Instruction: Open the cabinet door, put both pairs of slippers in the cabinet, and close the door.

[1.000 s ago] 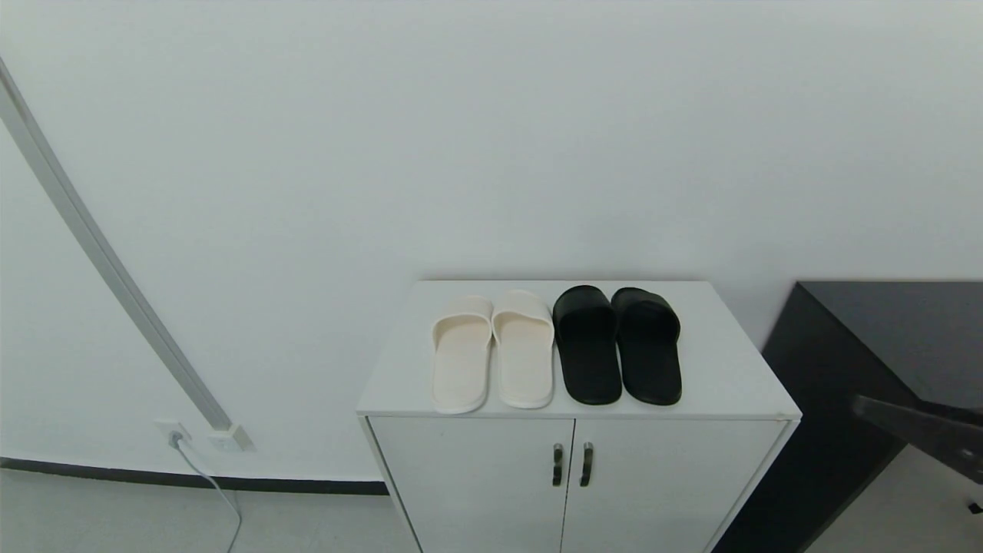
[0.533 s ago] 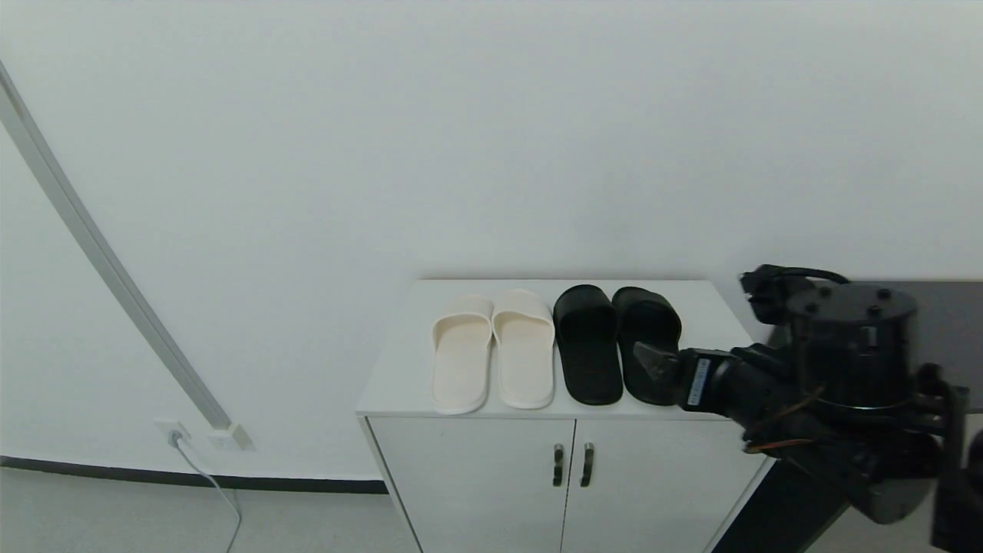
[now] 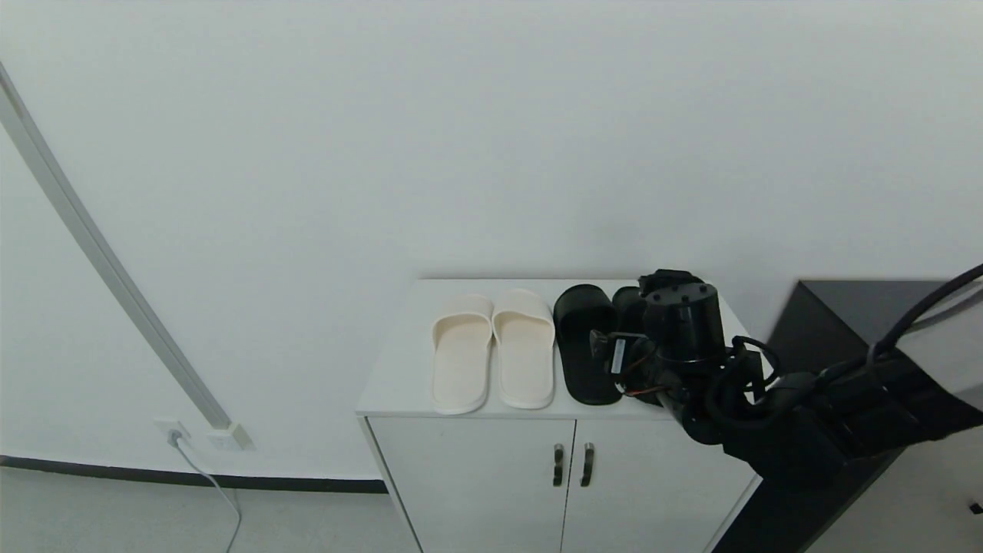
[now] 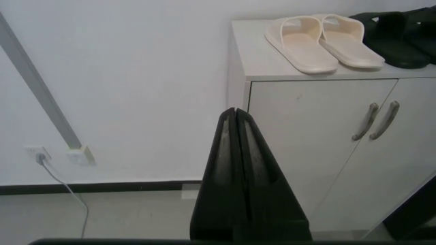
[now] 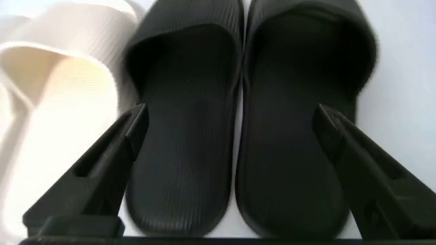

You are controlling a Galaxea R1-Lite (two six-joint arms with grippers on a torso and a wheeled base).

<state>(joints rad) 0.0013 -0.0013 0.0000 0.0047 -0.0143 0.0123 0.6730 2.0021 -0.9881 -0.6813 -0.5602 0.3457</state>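
Note:
A white cabinet (image 3: 399,376) stands against the wall with both doors shut, its two dark handles (image 3: 557,465) side by side. On top lie a cream pair of slippers (image 3: 491,352) and a black pair (image 3: 585,346). My right arm's wrist (image 3: 683,326) hangs over the right black slipper and hides most of it. The right gripper (image 5: 228,126) is open, with the fingers spread just above the heel ends of the black pair (image 5: 184,116), holding nothing. My left gripper (image 4: 235,119) is shut and empty, low in front of the cabinet's left side (image 4: 306,136).
A black table (image 3: 860,307) stands close on the cabinet's right. A wall socket with a cable (image 3: 175,439) and a slanting grey conduit (image 3: 100,253) are on the wall to the left. Bare floor lies left of the cabinet.
My right arm has come in from the right edge and swung left over the cabinet top, now covering the right black slipper. Slippers and doors have not moved.

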